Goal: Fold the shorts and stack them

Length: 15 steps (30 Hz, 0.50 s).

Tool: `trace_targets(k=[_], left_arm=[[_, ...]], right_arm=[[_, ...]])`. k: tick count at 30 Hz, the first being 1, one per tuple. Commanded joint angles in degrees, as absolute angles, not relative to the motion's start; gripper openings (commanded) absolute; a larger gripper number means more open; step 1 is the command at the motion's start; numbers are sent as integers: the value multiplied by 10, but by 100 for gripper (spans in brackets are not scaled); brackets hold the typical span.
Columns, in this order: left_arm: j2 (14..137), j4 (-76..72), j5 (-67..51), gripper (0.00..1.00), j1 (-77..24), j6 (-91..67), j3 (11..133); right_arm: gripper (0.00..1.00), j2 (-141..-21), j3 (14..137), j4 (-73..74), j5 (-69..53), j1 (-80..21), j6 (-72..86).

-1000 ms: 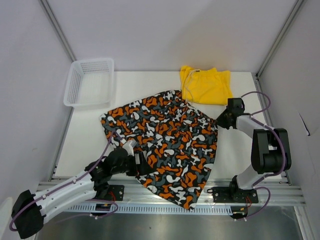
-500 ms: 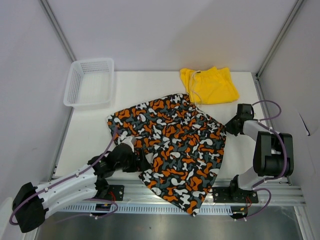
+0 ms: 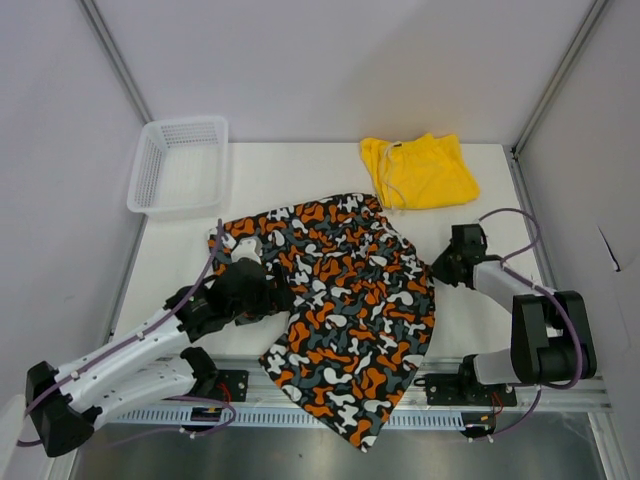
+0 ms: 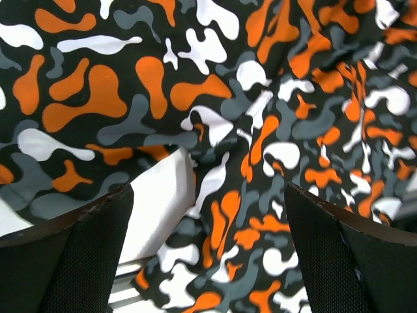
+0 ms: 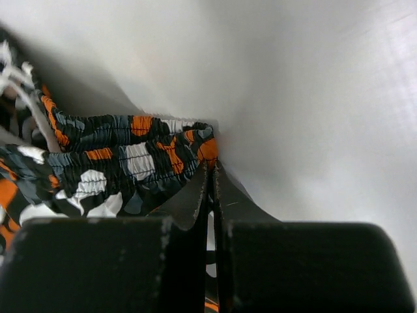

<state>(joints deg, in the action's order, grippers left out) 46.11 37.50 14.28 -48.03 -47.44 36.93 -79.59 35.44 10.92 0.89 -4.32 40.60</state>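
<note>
The patterned shorts (image 3: pixel 350 290), blotched orange, white, black and grey, lie spread across the middle of the white table (image 3: pixel 290 175), their lower part hanging over the front edge. My right gripper (image 3: pixel 438 268) is shut on the waistband corner at their right edge; in the right wrist view the elastic band (image 5: pixel 130 153) runs left from the closed tips (image 5: pixel 212 163). My left gripper (image 3: pixel 280 298) hovers open over the shorts' left part, with fabric (image 4: pixel 195 85) below the wide-spread fingers (image 4: pixel 98 241) and nothing gripped. The yellow shorts (image 3: pixel 420 172) lie bunched at the back right, apart from both grippers.
A white mesh basket (image 3: pixel 180 165) stands at the back left corner, partly off the table. A metal rail (image 3: pixel 330 385) runs along the front edge under the hanging cloth. Grey walls close in both sides.
My left gripper has risen and moved back over the patterned shorts. My right gripper swung right, then back left with the waistband. The shorts shifted and hang further over the front edge.
</note>
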Motion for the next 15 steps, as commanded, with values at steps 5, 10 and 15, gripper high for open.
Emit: trace_targets(k=[5,10,15], left_arm=[[510,352,132,99,-390,-408,376],[526,296,83,99,-286,-383,346],[540,222,65,99,-243,-395,316]], right_arm=[[0,-751,354,166,55,-162,446],[0,-716,341,198,80,-156,448],[8,-711,327,219,98,-137,472]])
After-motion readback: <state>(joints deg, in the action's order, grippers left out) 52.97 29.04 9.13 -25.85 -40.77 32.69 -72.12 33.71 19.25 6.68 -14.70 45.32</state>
